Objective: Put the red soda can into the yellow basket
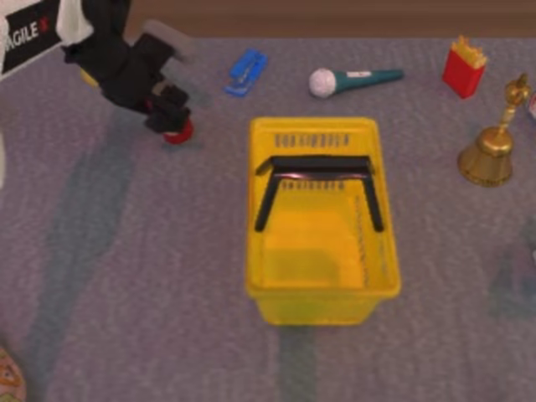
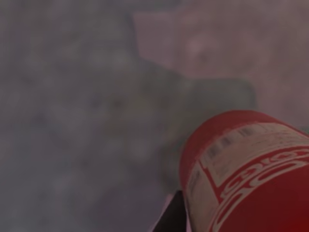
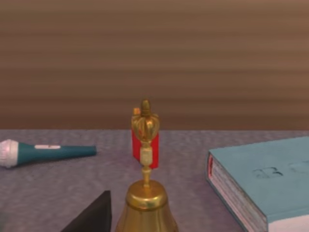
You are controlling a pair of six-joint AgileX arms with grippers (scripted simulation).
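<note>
Top view: left tool (image 1: 170,120) grips the red soda can (image 1: 177,132) (left of the yellow basket (image 1: 322,295)).

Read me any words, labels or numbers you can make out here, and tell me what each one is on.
"AGILE": white plate on the left arm, cut off at the edge.
Red soda can label: barcode and white lettering, blurred, unreadable.
Teal book cover: embossed marks, unreadable.
Microphone label: too small.

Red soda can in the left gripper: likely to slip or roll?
The small red cylindrical soda can looks smooth and rigid, so it may slip in the left gripper. Its round body would probably roll if dropped sideways.
</note>
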